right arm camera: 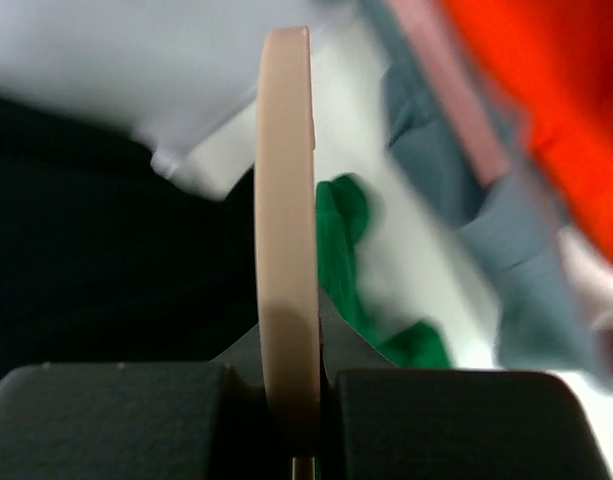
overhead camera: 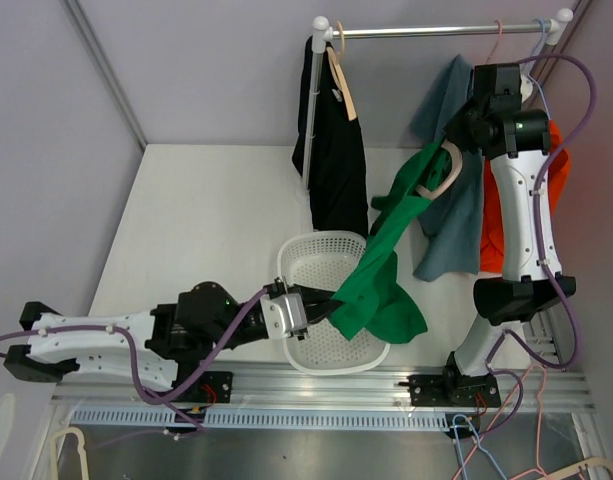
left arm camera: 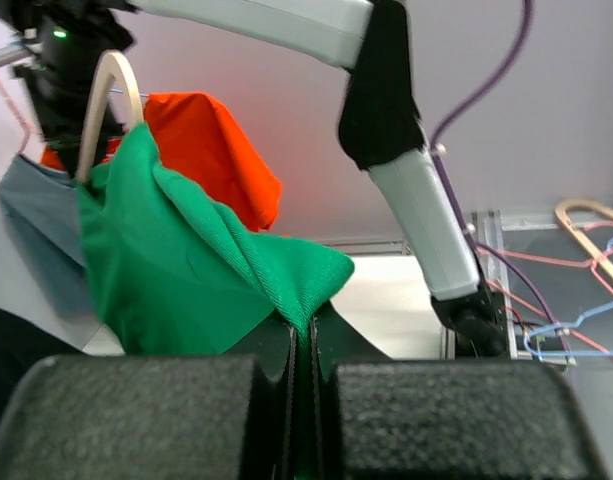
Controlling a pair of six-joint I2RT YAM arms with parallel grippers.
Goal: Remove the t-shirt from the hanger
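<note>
Left gripper (left arm camera: 304, 350) is clenched on a fold of the green t-shirt (overhead camera: 381, 270), high over the white basket (overhead camera: 304, 248), likely to drag it off. Right gripper (right arm camera: 288, 400) clamps the wooden hanger (right arm camera: 286, 200) below the rail (overhead camera: 436, 32), bracing it. The shirt's upper end hangs on that hanger.

From above, the green t-shirt (overhead camera: 381, 275) covered the right side of the white basket (overhead camera: 283, 262) and part of the wooden hanger (overhead camera: 454, 172). In the left wrist view its pinched fold vanished between the pads of the left hand (left arm camera: 304, 375). In the right wrist view the orange garment (right arm camera: 556, 100) and grey-blue garment (right arm camera: 526, 300) were blurred, their edges smeared.
</note>
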